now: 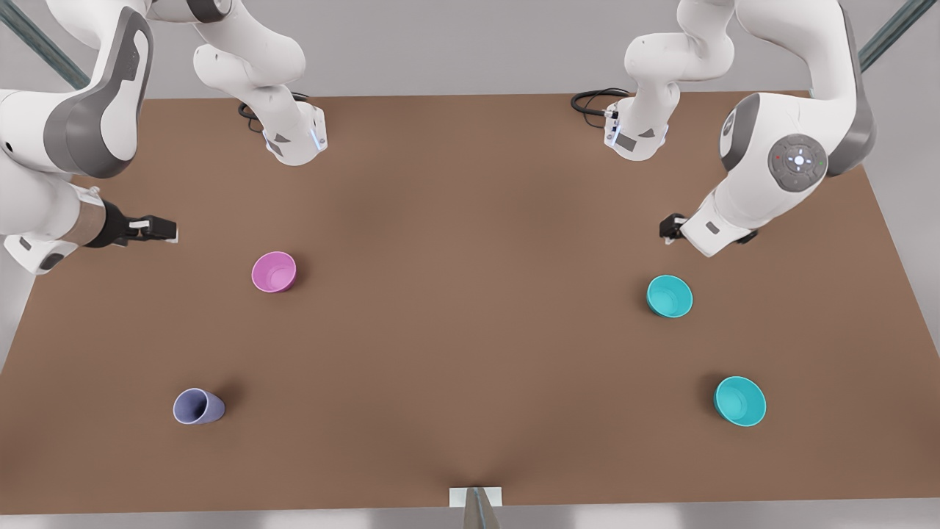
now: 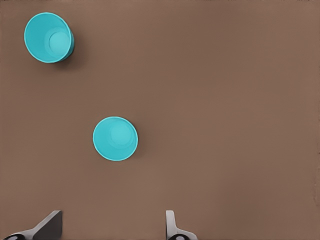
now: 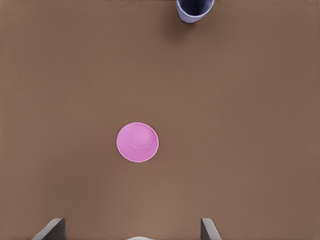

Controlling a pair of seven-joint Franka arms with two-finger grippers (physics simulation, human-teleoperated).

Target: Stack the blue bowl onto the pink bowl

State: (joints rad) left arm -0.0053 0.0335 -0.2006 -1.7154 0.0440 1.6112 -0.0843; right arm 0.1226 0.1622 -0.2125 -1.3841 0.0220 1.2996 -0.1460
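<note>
I'm hovering the spread, empty left claw (image 2: 112, 227) near the blue bowl (image 1: 669, 296); next I'm lowering to pinch its rim, with the pink bowl (image 1: 274, 271) waiting well apart.

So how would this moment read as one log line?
stage: start | left gripper: open above blue bowl | right gripper: open above pink bowl | bowls apart, unstacked

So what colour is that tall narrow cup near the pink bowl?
Lavender-blue; the small plain plastic cup shows best in the front view.
</note>
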